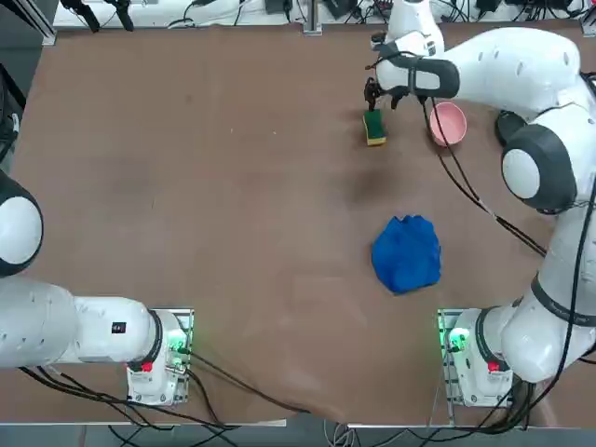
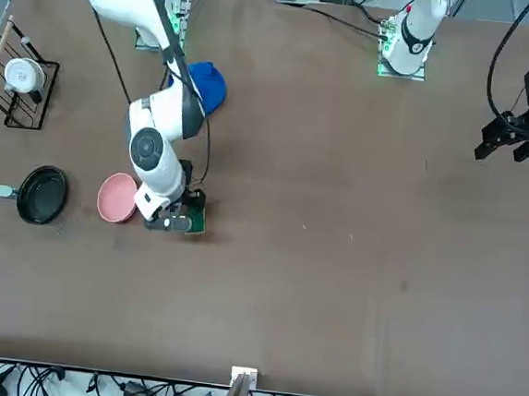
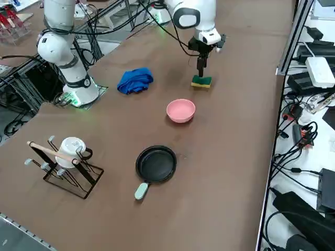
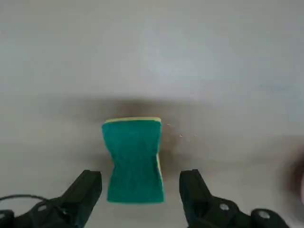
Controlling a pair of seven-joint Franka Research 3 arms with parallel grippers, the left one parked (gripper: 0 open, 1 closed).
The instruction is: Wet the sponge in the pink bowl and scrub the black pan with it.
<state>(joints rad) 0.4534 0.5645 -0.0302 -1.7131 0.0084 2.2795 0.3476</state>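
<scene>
Sponge [image 4: 134, 160]: small rectangle, green scrub face up, thin yellow layer showing along one edge, sides pinched in slightly at the waist. It lies flat on the brown table [image 1: 186, 186], far side from the robot, just left of the pink bowl [image 1: 448, 123] in the top view, not touching it.

Right gripper [image 4: 140, 190] hangs directly over the sponge, pointing down, jaws spread wide with one black finger on each side of the sponge. Wrist view shows a gap between each finger and the sponge, so nothing is gripped. The fingertips don't reach the table.

Left to right in the top view: sponge, bowl, then the black pan [image 1: 509, 126], mostly hidden under the arm's elbow. The right side view shows the pan [image 3: 156, 163] whole: round, black, short light-grey handle, sitting near the bowl, apart from it. Can't tell whether the bowl has water in it.

Blue cloth [image 1: 407, 253] is bunched up nearer the robot's base, well apart from the sponge. Wire rack [image 3: 65, 167] with a white cup stands near the pan's end of the table.

No readable labels or writing on any of these.
</scene>
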